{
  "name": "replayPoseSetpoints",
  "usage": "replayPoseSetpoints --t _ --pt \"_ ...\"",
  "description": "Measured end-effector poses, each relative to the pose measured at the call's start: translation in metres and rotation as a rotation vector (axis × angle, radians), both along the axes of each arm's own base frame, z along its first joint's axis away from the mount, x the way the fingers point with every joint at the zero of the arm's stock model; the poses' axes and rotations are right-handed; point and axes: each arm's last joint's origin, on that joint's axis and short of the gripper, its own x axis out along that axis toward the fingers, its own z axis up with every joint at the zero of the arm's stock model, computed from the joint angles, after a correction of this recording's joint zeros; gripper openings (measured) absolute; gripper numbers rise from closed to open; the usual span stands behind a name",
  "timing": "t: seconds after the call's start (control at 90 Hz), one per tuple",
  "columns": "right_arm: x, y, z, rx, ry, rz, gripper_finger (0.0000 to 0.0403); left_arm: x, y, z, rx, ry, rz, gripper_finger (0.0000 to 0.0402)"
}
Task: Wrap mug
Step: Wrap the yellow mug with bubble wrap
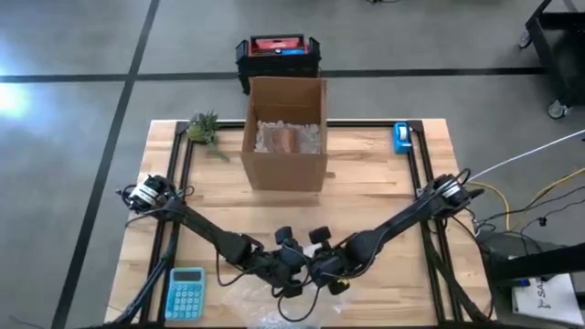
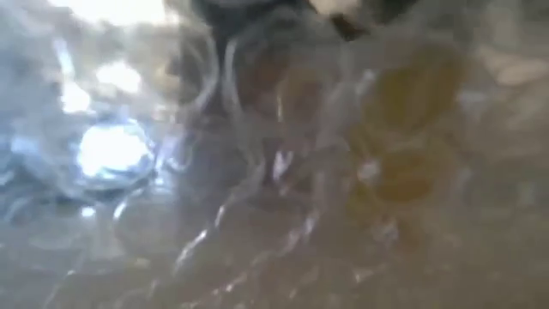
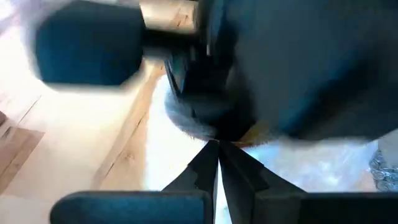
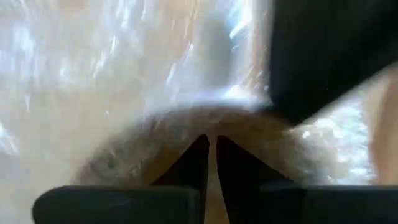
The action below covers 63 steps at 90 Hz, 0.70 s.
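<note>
Both your grippers, left and right, meet at the table's near edge, fingertips together pinching bubble wrap around the mug

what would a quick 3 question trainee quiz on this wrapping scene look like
1. True or false: the cardboard box stands behind both grippers.
2. What lies at the table's front left corner? A) calculator B) tape C) plant
3. How do the fingers of the left gripper stand?

Key
1. True; left gripper and right gripper meet near the front edge over bubble wrap.
2. A, the blue calculator.
3. Shut, fingertips together.
</note>
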Motion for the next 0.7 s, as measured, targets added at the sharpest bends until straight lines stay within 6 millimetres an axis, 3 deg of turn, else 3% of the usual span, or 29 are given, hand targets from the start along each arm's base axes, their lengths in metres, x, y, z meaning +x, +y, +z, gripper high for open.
replayPoseSetpoints --t 0.344,0.556,0.7 --pt "-0.014 -0.006 0.056 0.078 -0.082 0.004 0.0018 0.000 0.000 0.000 0.002 0.004 -0.001 0.0002" --pt "-0.031 -0.003 0.066 0.217 0.053 0.021 0.0018 -0.001 0.000 -0.001 0.004 0.016 -0.006 0.0004" --pt "-0.040 0.007 0.054 0.245 0.161 0.071 0.0018 -0.001 0.000 -0.002 0.005 0.018 -0.006 0.0003"
